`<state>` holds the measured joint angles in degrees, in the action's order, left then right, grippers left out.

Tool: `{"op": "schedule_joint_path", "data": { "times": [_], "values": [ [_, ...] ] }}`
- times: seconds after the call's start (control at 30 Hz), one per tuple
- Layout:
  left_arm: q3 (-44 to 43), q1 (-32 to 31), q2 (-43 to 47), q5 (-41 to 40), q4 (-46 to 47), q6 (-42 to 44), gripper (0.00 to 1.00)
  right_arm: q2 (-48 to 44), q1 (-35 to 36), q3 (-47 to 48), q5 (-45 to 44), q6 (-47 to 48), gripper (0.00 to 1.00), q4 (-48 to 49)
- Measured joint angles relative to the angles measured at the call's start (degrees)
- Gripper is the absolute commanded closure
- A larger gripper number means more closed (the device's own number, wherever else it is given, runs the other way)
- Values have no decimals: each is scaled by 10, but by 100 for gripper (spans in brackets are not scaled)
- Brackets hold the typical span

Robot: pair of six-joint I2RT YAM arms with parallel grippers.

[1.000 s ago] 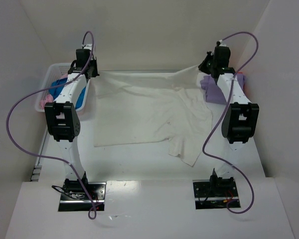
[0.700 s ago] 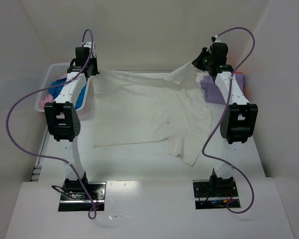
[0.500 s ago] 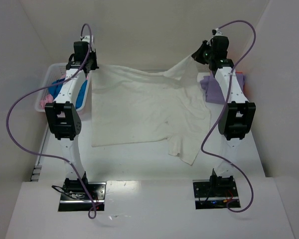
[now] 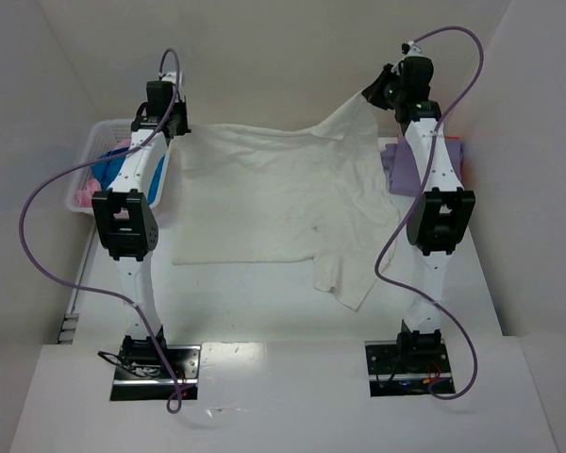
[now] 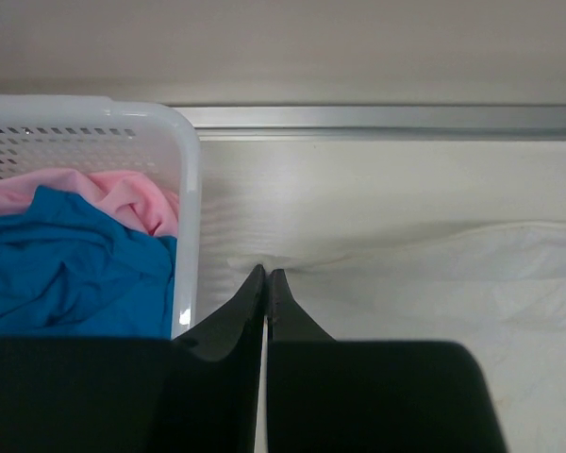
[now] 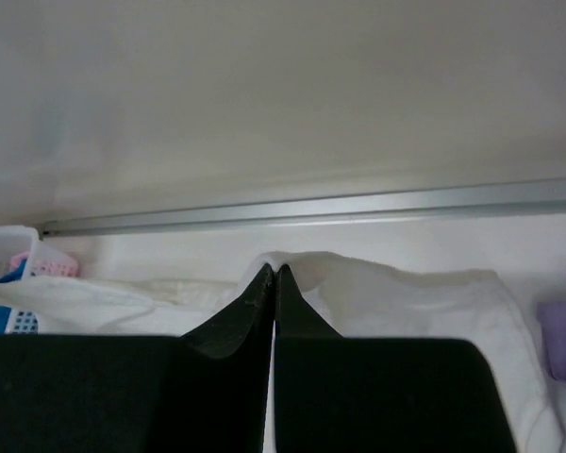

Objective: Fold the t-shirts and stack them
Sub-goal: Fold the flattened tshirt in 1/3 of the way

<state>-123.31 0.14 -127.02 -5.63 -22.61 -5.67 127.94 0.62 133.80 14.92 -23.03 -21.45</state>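
Nearest the arm bases, the table point(image 4: 264, 307) lies bare up to the near hem of the cream-white shirt point(image 4: 283, 198), which is spread across the middle with one sleeve trailing toward the near right. A loose purple cable point(image 4: 38, 217) loops beside each arm. Left of the shirt, partly behind the left arm, the white basket point(image 4: 92, 137) holds the blue shirt point(image 5: 66, 264) and the pink shirt point(image 5: 123, 193). On the right, the lavender shirt point(image 4: 401, 170) lies partly hidden by the right arm. At the far edge, the left gripper point(image 5: 265, 274) has its fingers pressed together on the shirt's far left corner, well above the table by the basket wall. The right gripper point(image 6: 273, 269) pinches the far right corner, holding it in a peak above the table. A metal rail point(image 5: 377, 118) runs along the back wall beyond.
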Motion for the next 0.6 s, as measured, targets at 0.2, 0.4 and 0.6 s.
{"op": "schedule_joint_path", "data": {
  "times": [0.2, 0.4, 0.6],
  "values": [
    [46, -2, 4, -6, 7, 10, 100, -23, -10, -142, 5, 1, 100, 18],
    [151, -2, 35, -10, 13, 11, 100, -89, -17, -311, 7, -4, 100, 37],
    [250, -2, 92, -15, 27, 10, 100, -209, -18, -446, 24, -27, 100, 78]
  ]
}}
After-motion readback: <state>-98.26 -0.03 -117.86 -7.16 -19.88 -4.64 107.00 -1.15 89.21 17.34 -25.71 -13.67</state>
